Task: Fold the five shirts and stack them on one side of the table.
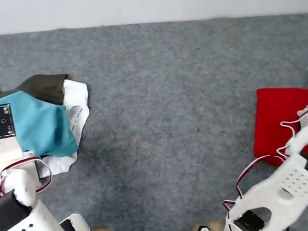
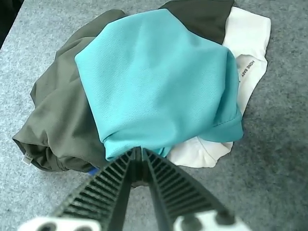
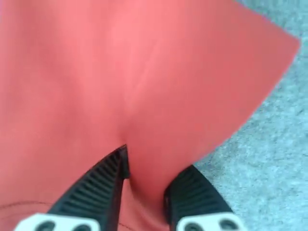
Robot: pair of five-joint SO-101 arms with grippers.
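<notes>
A pile of shirts lies at the table's left side. A teal shirt (image 1: 42, 125) (image 2: 159, 82) is on top, over a dark olive shirt (image 1: 45, 86) (image 2: 62, 115) and a white shirt (image 1: 77, 107) (image 2: 248, 43). A sliver of blue cloth (image 2: 94, 169) peeks from beneath. My left gripper (image 2: 139, 151) is shut and empty above the teal shirt's near edge. At the right edge lies a folded red shirt (image 1: 277, 121) (image 3: 144, 72). My right gripper (image 3: 147, 166) is shut on a pinched fold of it.
The grey carpeted table (image 1: 169, 104) stretches bare between the pile and the red shirt. The left arm (image 1: 19, 218) stands at the front left corner and the right arm (image 1: 284, 191) at the front right. A pale wall runs along the back edge.
</notes>
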